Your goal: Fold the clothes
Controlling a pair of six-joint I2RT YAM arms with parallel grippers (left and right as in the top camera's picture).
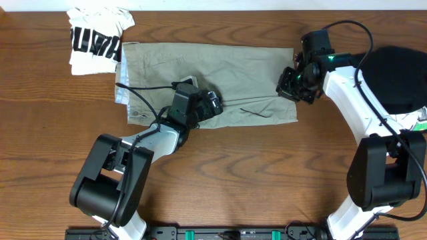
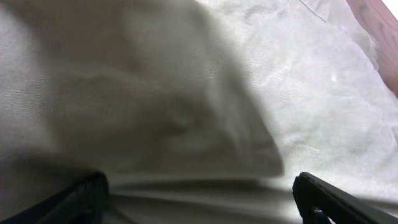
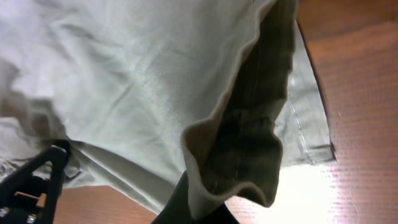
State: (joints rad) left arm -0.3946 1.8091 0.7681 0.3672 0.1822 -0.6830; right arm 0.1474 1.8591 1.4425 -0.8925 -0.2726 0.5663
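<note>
As seen from overhead, found khaki shorts (image 1: pixel 200 73) spread flat across wooden table (image 1: pixel 253 173), with lighter lining showing at left end. Found upper left corner of garment touching white printed tee (image 1: pixel 97 43), itself bunched at far left corner. Found left gripper (image 1: pixel 212 105) low over lower middle of shorts, and right gripper (image 1: pixel 291 85) at right-hand edge of same garment. Noted black rounded object (image 1: pixel 400 77) at right margin, apart from garment; cannot identify.

Left wrist view: observed both fingers (image 2: pixel 78 199) spread wide at lower corners of frame. Pale fabric of khaki shorts (image 2: pixel 205 93) fills span between and ahead; nothing gripped. Glimpsed strip of wooden table (image 2: pixel 382 28) at upper right.

Right wrist view: observed right gripper (image 3: pixel 189 202) closed tight on edge of khaki shorts (image 3: pixel 137 74). Pinched fold stands up off wooden table (image 3: pixel 360 74), with darker shadowed underside showing beneath lifted hem. Remainder of garment spreads away toward upper left, lightly rumpled.
</note>
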